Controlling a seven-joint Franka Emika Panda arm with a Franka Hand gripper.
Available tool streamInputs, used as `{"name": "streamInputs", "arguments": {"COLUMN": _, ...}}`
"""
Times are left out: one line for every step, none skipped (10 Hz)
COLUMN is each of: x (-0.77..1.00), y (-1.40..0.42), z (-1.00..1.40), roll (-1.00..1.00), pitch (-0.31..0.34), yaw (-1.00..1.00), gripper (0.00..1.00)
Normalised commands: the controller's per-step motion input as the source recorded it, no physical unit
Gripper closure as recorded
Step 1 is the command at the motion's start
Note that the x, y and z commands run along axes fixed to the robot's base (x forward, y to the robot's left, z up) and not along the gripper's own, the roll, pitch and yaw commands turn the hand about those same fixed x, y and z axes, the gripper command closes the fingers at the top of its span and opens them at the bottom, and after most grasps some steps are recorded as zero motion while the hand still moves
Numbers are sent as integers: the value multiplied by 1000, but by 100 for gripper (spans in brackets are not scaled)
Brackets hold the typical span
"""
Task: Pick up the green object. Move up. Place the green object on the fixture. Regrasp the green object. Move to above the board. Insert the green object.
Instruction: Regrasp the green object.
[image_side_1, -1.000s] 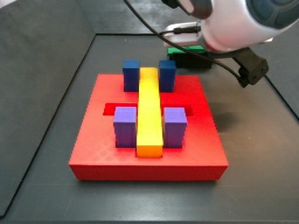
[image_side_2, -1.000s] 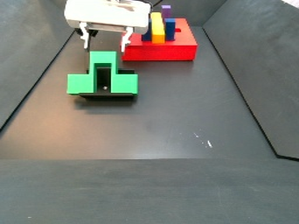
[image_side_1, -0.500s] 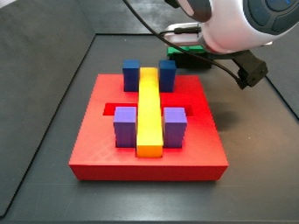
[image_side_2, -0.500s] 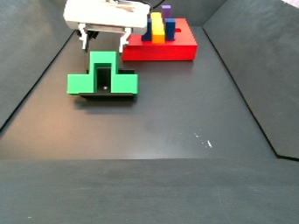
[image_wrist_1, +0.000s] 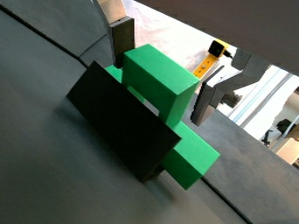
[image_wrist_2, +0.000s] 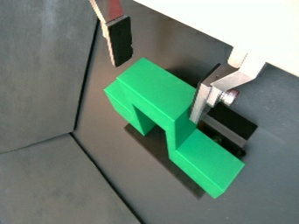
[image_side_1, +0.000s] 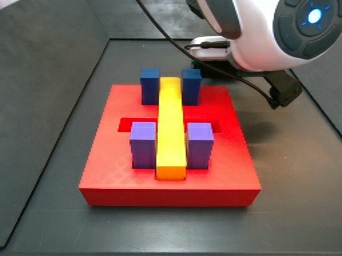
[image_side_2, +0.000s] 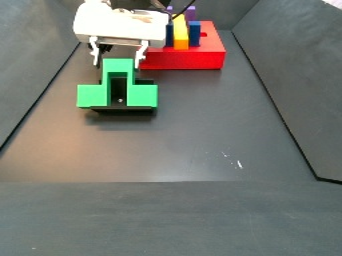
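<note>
You have the bright green, blocky U-shaped plastic piece (image_side_2: 116, 88) resting on the small black glossy angled fixture (image_wrist_1: 122, 131), out on the dark floor (image_side_2: 201, 150) near its left edge and well apart from the large flat red slotted board (image_side_1: 167, 150) at the far end. That placement looks deliberate: the fixture props the green piece so its raised block stands clear and can be taken from a new side. The 2-finger gripper (image_wrist_2: 158, 66) hangs right above it, and in both wrist views its flat silver fingers (image_wrist_2: 117, 35) straddle the raised block with a gap on each side, so the jaws are spread and the piece is let go, not clamped. I judge you are at the regrasp step: the piece is already set down, and the next move calls for lowering and closing squarely on that block. Watch for a skewed grip, since the piece only leans on the fixture and could slide as the pads meet it. On the board, the 2 blue blocks (image_side_1: 170, 82), 2 purple blocks (image_side_1: 171, 144) and long yellow bar (image_side_1: 170, 125) leave an open recess across its middle, likely the target
</note>
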Motion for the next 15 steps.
{"name": "streamInputs", "arguments": {"x": 83, "y": 109, "z": 66, "roll": -74, "pitch": 54, "yaw": 0, "gripper": 0}}
{"name": "streamInputs", "arguments": {"x": 69, "y": 120, "z": 11, "roll": -120, "pitch": 57, "yaw": 0, "gripper": 0}}
{"name": "streamInputs", "arguments": {"x": 40, "y": 0, "z": -9, "roll": 0, "pitch": 6, "yaw": 0, "gripper": 0}}
{"name": "streamInputs", "arguments": {"x": 126, "y": 171, "z": 0, "roll": -203, "pitch": 91, "yaw": 0, "gripper": 0}}
{"name": "streamInputs", "arguments": {"x": 154, "y": 209, "z": -9, "roll": -274, "pitch": 111, "yaw": 0, "gripper": 0}}
{"name": "streamInputs", "arguments": {"x": 137, "y": 134, "z": 0, "roll": -183, "pitch": 97, "yaw": 0, "gripper": 0}}
{"name": "streamInputs", "arguments": {"x": 0, "y": 0, "z": 0, "roll": 0, "pitch": 0, "yaw": 0, "gripper": 0}}
{"name": "streamInputs", "arguments": {"x": 0, "y": 0, "z": 0, "roll": 0, "pitch": 0, "yaw": 0, "gripper": 100}}
{"name": "streamInputs", "arguments": {"x": 0, "y": 0, "z": 0, "roll": 0, "pitch": 0, "yaw": 0, "gripper": 100}}
{"name": "streamInputs", "arguments": {"x": 0, "y": 0, "z": 0, "roll": 0, "pitch": 0, "yaw": 0, "gripper": 100}}
{"name": "streamInputs", "arguments": {"x": 0, "y": 0, "z": 0, "roll": 0, "pitch": 0, "yaw": 0, "gripper": 100}}
{"name": "streamInputs", "arguments": {"x": 0, "y": 0, "z": 0, "roll": 0, "pitch": 0, "yaw": 0, "gripper": 100}}
{"name": "streamInputs", "arguments": {"x": 0, "y": 0, "z": 0, "roll": 0, "pitch": 0, "yaw": 0, "gripper": 100}}
{"name": "streamInputs", "arguments": {"x": 0, "y": 0, "z": 0, "roll": 0, "pitch": 0, "yaw": 0, "gripper": 100}}
{"name": "streamInputs", "arguments": {"x": 0, "y": 0, "z": 0, "roll": 0, "pitch": 0, "yaw": 0, "gripper": 100}}
